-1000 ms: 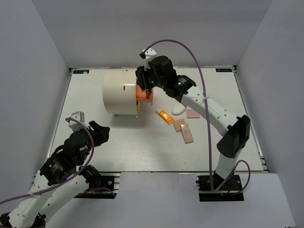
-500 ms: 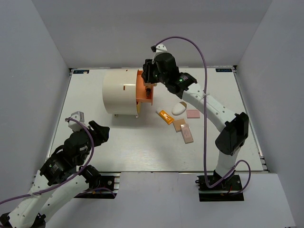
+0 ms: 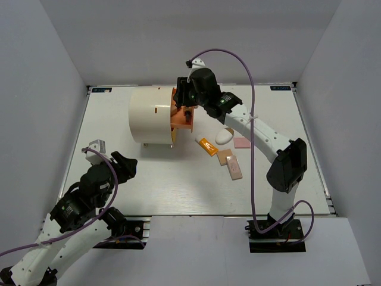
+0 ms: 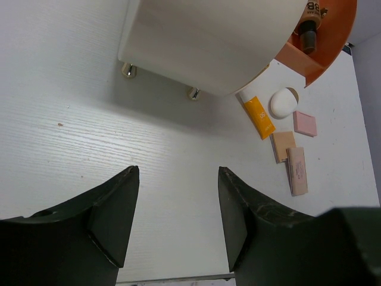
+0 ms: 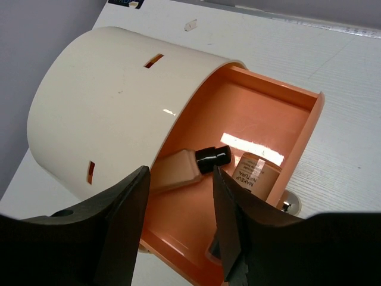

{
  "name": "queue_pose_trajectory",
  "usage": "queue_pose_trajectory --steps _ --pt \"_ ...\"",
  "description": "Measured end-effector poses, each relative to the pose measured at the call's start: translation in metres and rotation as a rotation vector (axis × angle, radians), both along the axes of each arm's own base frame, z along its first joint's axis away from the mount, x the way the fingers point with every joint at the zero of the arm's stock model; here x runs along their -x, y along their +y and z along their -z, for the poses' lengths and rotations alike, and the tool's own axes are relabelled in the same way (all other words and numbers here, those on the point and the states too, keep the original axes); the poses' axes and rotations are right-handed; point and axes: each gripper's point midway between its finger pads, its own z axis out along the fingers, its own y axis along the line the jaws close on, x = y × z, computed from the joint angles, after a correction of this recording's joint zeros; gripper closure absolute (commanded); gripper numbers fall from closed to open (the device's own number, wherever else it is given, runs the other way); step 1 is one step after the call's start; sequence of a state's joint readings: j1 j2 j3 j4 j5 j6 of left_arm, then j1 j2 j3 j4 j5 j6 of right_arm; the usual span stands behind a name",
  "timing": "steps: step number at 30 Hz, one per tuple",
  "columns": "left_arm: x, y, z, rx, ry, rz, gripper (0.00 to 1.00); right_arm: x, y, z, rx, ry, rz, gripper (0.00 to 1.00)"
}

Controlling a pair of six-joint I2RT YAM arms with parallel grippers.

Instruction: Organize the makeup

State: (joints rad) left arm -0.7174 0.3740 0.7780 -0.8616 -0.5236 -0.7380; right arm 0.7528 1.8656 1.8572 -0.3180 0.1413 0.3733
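The cream cylinder [image 3: 152, 116] lies on the table with its orange drawer [image 5: 271, 125] pulled open. Inside the drawer lie a tan bottle with a black cap [image 5: 184, 167] and a tan tube [image 5: 256, 176]. My right gripper [image 5: 178, 223] hangs open and empty just above the drawer; it also shows in the top view [image 3: 187, 101]. On the table lie an orange-and-white tube [image 3: 206, 145], a white oval compact [image 3: 224, 136], a pink square [image 3: 241, 142] and beige pieces [image 3: 231, 164]. My left gripper [image 4: 177, 217] is open and empty over bare table at the near left.
The cylinder stands on small gold feet [image 4: 127, 70]. A gold knob [image 5: 290, 204] shows on the drawer front. Grey walls close in the table on three sides. The right arm's purple cable [image 3: 253, 113] arcs over the makeup.
My right gripper has shifted slightly down and back over the open drawer. The tan bottle lies in the drawer. The left arm has not moved.
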Motion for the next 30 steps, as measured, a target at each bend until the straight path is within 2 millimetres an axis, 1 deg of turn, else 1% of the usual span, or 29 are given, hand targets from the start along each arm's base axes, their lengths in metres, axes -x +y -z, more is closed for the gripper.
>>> queue_pose_trajectory --steps 3,5,6,7,8,9,11,14,16,17,18,19,20,22,25,26,28,29,30 --pt "0.000 0.000 0.000 0.000 0.000 0.000 0.35 0.002 0.002 0.000 -0.007 0.003 -0.016 0.52" --pt "0.000 0.000 0.000 0.000 -0.001 0.000 0.39 0.006 0.007 -0.002 -0.008 -0.001 -0.058 0.62" --pt "0.000 0.000 0.000 0.000 -0.001 0.000 0.48 0.009 0.010 -0.003 -0.008 -0.008 -0.091 0.70" --pt "0.000 0.000 0.000 0.001 0.000 -0.001 0.52 0.012 0.014 -0.005 -0.008 -0.021 -0.138 0.90" --pt "-0.001 0.000 0.000 -0.004 0.000 -0.001 0.57 0.017 0.018 -0.008 -0.009 -0.040 -0.187 0.99" --pt "-0.002 -0.001 0.000 -0.009 0.000 0.000 0.66 0.022 0.020 -0.011 -0.006 -0.063 -0.234 1.00" --pt "-0.006 -0.003 0.001 -0.022 0.003 0.000 0.72 0.031 0.020 -0.020 -0.001 -0.110 -0.302 1.00" --pt "-0.016 -0.009 0.005 -0.071 0.016 0.004 0.75 0.039 0.013 -0.043 0.004 -0.191 -0.352 1.00" --pt "-0.027 -0.015 0.009 -0.123 0.039 0.004 0.75 0.037 0.002 -0.059 0.002 -0.252 -0.346 1.00" --pt "-0.035 -0.019 0.011 -0.159 0.056 0.001 0.75 0.034 -0.009 -0.065 0.005 -0.277 -0.331 1.00" --pt "-0.041 -0.022 0.011 -0.181 0.061 0.001 0.73 0.030 -0.018 -0.067 0.010 -0.289 -0.316 1.00" --pt "-0.048 -0.027 0.008 -0.206 0.063 0.004 0.67 0.026 -0.028 -0.069 0.014 -0.303 -0.295 1.00" --pt "-0.058 -0.033 0.004 -0.229 0.060 0.006 0.64 0.024 -0.038 -0.067 0.022 -0.305 -0.280 1.00" --pt "-0.077 -0.043 -0.011 -0.258 0.046 0.005 0.60 0.015 -0.056 -0.060 0.041 -0.301 -0.244 1.00" --pt "-0.116 -0.061 -0.038 -0.269 0.014 -0.006 0.53 0.003 -0.077 -0.045 0.071 -0.270 -0.206 1.00" --pt "-0.129 -0.067 -0.045 -0.266 0.002 -0.007 0.46 0.001 -0.081 -0.041 0.078 -0.260 -0.198 1.00" --pt "-0.154 -0.076 -0.053 -0.261 -0.007 -0.010 0.36 -0.004 -0.091 -0.034 0.094 -0.241 -0.183 1.00" --pt "-0.164 -0.078 -0.056 -0.259 -0.006 -0.011 0.28 -0.006 -0.095 -0.031 0.102 -0.232 -0.179 1.00" --pt "-0.174 -0.079 -0.058 -0.259 -0.004 -0.014 0.24 -0.007 -0.099 -0.028 0.111 -0.223 -0.172 1.00"
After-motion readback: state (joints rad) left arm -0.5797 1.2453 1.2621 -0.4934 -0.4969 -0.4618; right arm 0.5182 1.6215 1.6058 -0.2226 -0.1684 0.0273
